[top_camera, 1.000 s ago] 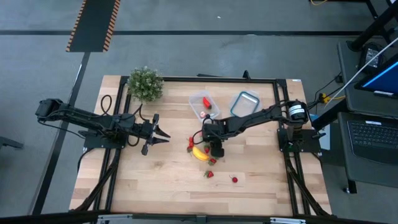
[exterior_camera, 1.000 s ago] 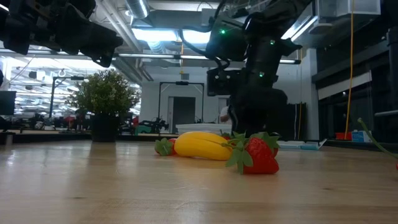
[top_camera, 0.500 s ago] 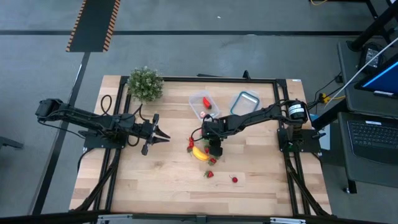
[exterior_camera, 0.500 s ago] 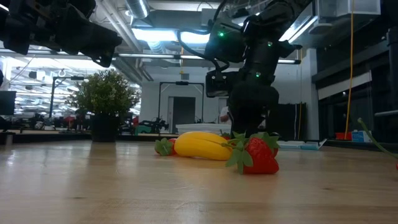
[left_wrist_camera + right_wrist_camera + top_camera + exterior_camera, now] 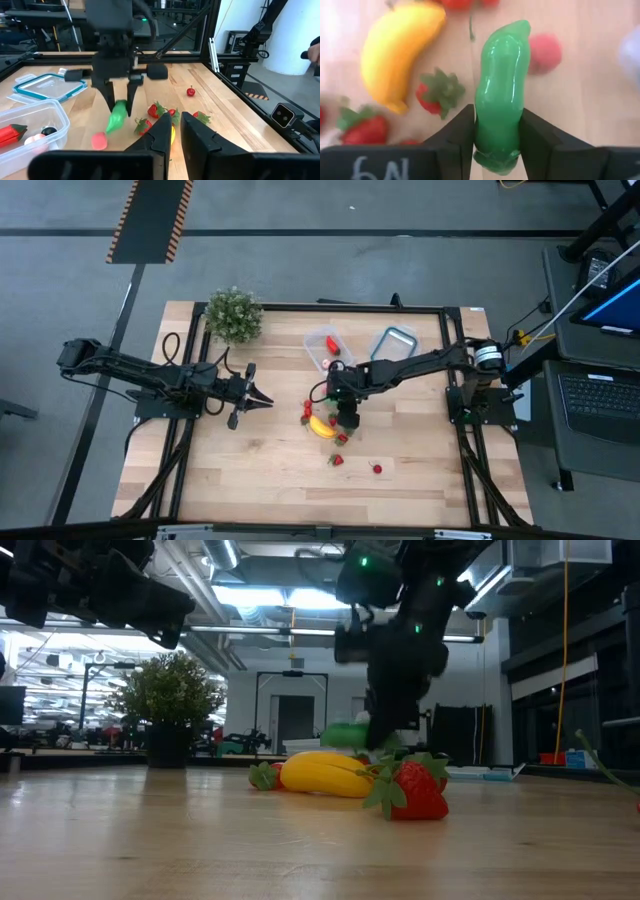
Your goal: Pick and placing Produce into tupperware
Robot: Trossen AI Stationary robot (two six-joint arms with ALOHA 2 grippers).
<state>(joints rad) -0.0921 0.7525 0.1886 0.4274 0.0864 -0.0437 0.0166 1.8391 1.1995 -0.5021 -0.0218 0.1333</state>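
Wooden slats of the table (image 5: 260, 470) run under both arms. Over its middle the right gripper (image 5: 496, 131) pinches the green piece (image 5: 501, 90) between its 2 fingers — lifted clear of the wood, long axis in line with the fingers, free end pointing away from the wrist. Just beside it lie the banana (image 5: 321, 427) and strawberries (image 5: 414, 788); the tupperware (image 5: 324, 347) sits near, toward the back. The left gripper (image 5: 263, 400) waits well apart, fingers nearly together, holding nothing.

Bright ceiling strip lights (image 5: 250, 595) flare above the potted plant (image 5: 170, 700), leaving the arms beneath as dark silhouettes. Up close, the green piece (image 5: 501, 90) gleams with glare, fruit around it blurred.
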